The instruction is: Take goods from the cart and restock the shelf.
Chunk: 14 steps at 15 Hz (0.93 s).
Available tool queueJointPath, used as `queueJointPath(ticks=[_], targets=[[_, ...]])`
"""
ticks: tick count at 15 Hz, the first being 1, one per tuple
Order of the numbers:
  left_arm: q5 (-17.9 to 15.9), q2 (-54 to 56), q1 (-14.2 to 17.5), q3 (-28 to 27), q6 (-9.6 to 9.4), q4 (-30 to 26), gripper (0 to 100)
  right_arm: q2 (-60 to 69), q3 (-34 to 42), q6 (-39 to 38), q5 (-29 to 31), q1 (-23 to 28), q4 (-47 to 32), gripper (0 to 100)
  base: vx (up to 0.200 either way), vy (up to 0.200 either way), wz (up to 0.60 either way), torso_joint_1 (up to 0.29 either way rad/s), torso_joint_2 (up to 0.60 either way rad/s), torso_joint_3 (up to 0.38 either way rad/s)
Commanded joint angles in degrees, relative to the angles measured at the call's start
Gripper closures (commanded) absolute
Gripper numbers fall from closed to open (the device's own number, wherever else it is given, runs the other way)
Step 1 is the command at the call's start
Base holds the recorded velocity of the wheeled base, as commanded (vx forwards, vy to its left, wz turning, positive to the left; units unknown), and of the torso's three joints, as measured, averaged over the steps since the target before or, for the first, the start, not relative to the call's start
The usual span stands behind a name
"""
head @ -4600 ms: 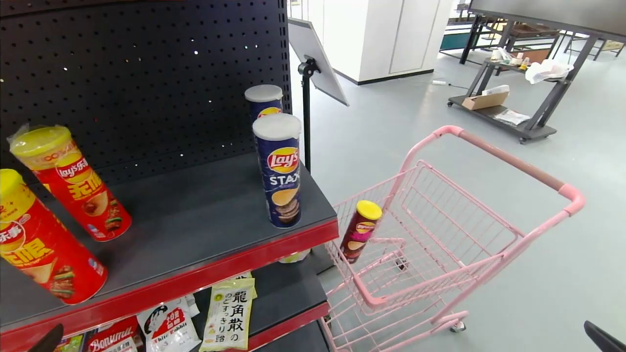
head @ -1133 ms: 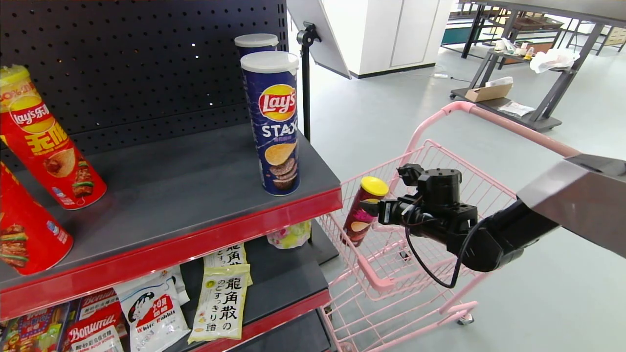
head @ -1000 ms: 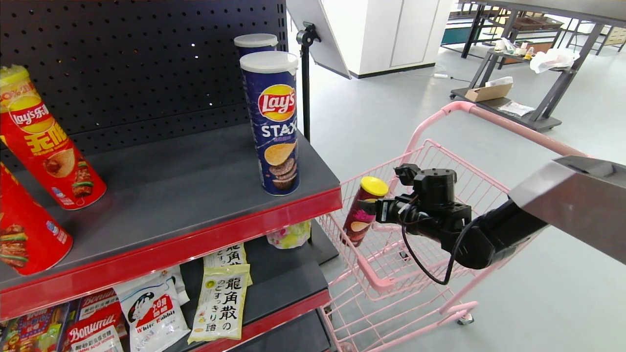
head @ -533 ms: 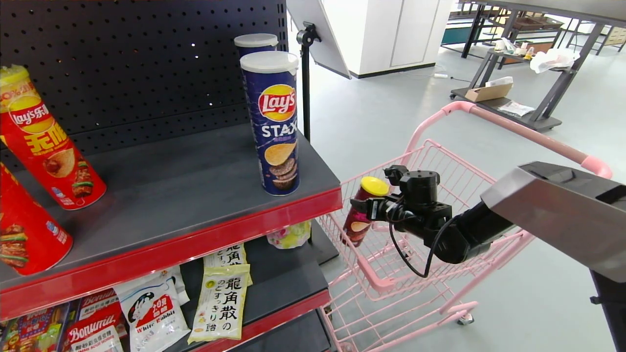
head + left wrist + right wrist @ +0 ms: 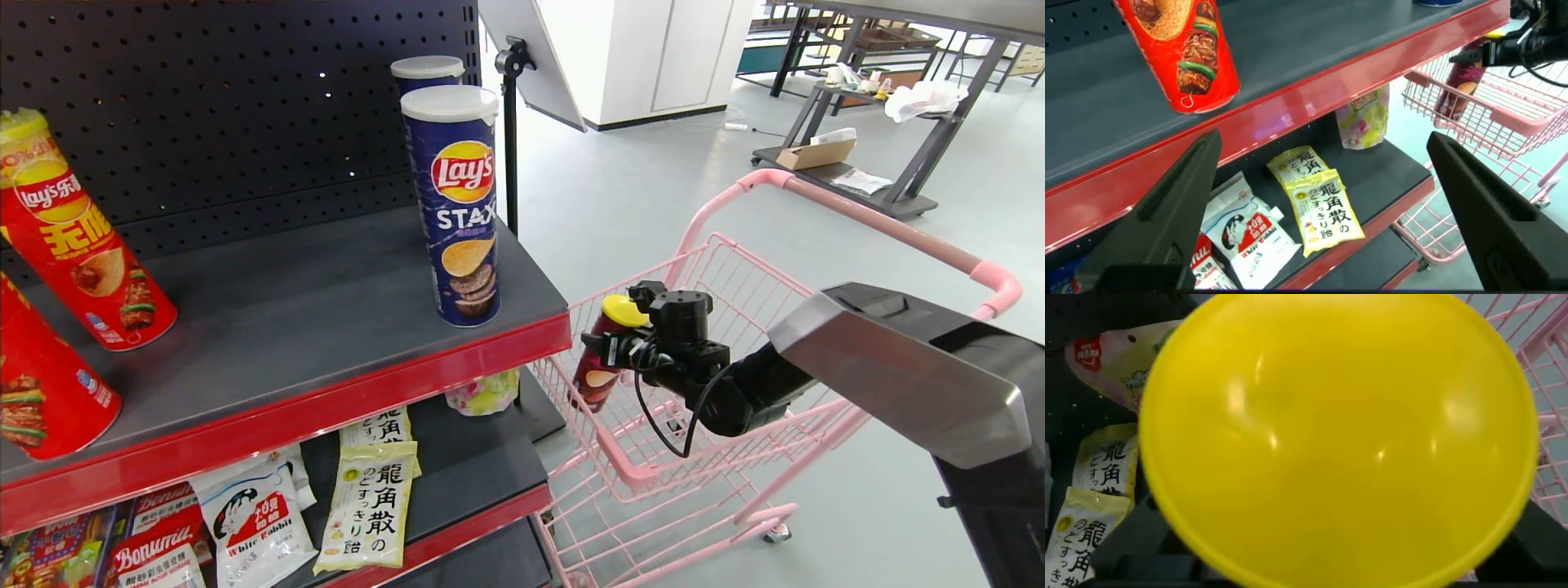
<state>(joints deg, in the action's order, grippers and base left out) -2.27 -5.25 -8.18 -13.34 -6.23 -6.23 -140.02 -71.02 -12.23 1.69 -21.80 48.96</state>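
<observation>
Yellow-lidded canister (image 5: 592, 388) stands tilted in the pink cart (image 5: 627, 476), leaning in the corner nearest the shelf (image 5: 326, 278), lid uppermost. The right end effector (image 5: 606, 347) is at its upper part, just under the lid, which looms close in the right wrist view (image 5: 1339, 433). Whether it is clamped on the tube or only set around it, I cannot tell. The left end effector (image 5: 1319, 147) hangs with its jaws wide apart in front of the shelf's red front edge, holding nothing.

By its look this is a light, stiff paperboard tube with a glossy wrap, so it should lift easily but may slide or swing in a loose hold. The snap-on lid is probably the weak point and could pop off if pressed from the side. A hold across the round body below the lid seems sound, firm but not crushing. Because the tube leans, it will likely want righting before being stood beside the blue canisters (image 5: 453, 204) at the shelf's right edge.
</observation>
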Motion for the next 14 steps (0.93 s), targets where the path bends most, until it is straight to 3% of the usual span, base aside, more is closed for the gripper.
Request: queueJointPath(ticks=[1, 7, 11, 14], targets=[[-0.02, -0.11, 0.01, -0.02, -0.10, -0.01, 0, -1.48, -0.70, -0.08, 0.24, -0.09, 0.00, 100, 0.000, 0.000, 0.00, 0.000, 0.00, 0.000], [-0.11, -0.11, 0.01, -0.11, -0.01, -0.01, 0, 8.62, 3.43, -0.08, 1.82, -1.58, -2.90, 100, 0.000, 0.000, 0.00, 0.000, 0.00, 0.000], [0.25, -1.43, 0.45, -0.55, -0.19, -0.10, 0, 28.22, 10.64, 6.69, 1.91, 0.88, -9.06, 100, 0.000, 0.000, 0.00, 0.000, 0.00, 0.000], [0.69, -6.96, 0.53, -2.66, -0.54, 0.08, 0, 45.54, 13.19, 12.23, 1.82, 2.37, -24.08, 100, 0.000, 0.000, 0.00, 0.000, 0.00, 0.000]])
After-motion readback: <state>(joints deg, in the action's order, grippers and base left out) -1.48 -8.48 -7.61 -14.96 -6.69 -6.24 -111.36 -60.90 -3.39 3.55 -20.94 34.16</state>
